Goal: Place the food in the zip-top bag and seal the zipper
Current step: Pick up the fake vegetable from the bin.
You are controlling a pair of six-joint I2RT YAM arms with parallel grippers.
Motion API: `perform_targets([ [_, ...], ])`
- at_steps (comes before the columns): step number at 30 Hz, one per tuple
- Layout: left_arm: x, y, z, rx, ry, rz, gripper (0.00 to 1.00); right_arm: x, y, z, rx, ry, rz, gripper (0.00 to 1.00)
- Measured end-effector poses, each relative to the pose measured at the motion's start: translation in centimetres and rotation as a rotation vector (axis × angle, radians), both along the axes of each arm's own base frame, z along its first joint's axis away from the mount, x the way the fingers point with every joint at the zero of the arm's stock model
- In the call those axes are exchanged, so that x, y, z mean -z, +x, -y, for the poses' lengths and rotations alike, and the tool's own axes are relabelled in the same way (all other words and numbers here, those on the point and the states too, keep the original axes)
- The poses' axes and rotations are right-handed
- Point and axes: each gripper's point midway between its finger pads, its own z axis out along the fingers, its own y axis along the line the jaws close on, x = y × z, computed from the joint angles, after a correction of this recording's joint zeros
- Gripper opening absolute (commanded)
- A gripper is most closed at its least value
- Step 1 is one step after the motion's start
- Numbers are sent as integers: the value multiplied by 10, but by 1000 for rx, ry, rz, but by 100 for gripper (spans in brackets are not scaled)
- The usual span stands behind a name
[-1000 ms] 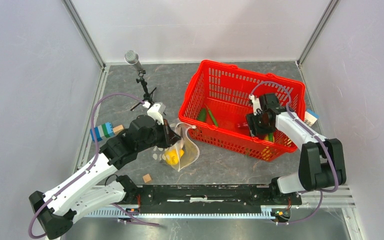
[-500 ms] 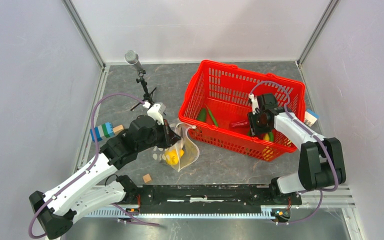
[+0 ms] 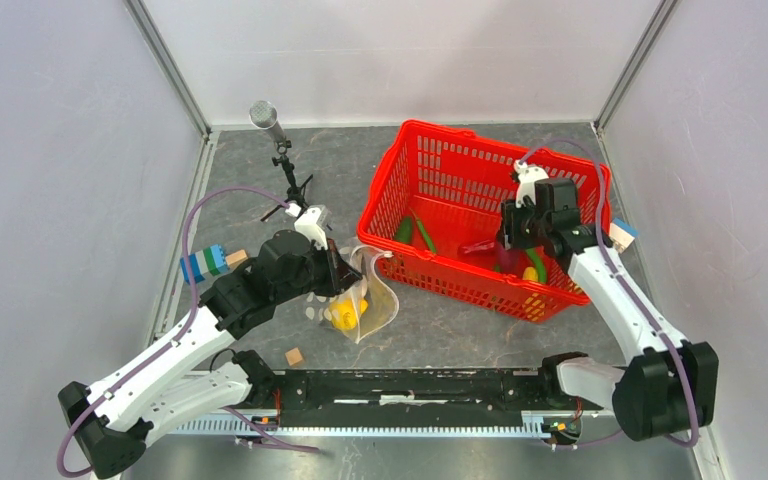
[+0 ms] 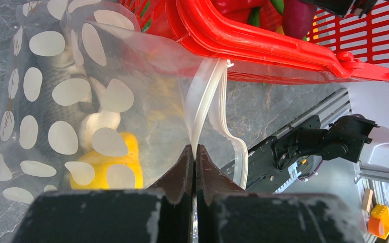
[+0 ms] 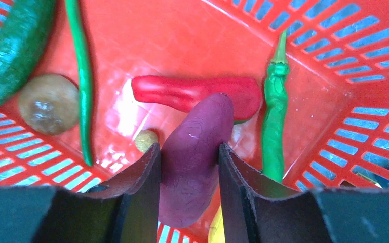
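Two foods, a yellow piece [image 4: 119,172] and grey fish [image 4: 63,68], blur behind the clear dotted zip-top bag [image 3: 372,300] beside the red mesh basket [image 3: 480,135]. Low-stretched, the left jaws pinch the white zipper strip [image 4: 205,96]; the right jaws, arm reaching down into the basket, clamp a magenta aubergine [image 5: 195,152], lower end in view.

You have a desk [image 3: 330,160] of dark grey, stone-patterned surface, closed in by plain pale panels: a back wall [image 3: 400,50], a left wall [image 3: 50,180] and a right wall [image 3: 730,150]. Aluminium posts [image 3: 165,65] run up the two far corners. The light is even, with only soft shadows on the desk.
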Motion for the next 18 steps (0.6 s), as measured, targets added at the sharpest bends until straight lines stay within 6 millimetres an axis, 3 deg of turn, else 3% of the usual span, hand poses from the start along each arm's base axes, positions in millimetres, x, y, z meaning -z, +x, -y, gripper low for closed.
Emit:
perform_targets([
  [4, 0, 0, 0, 0, 0, 0, 4, -32, 2, -9, -8, 70, 108, 28],
  [12, 0, 0, 0, 0, 0, 0, 4, -126, 4, -27, -52, 228, 380, 28],
  [18, 0, 0, 0, 2, 0, -1, 4, -181, -5, -49, -143, 361, 501, 28],
])
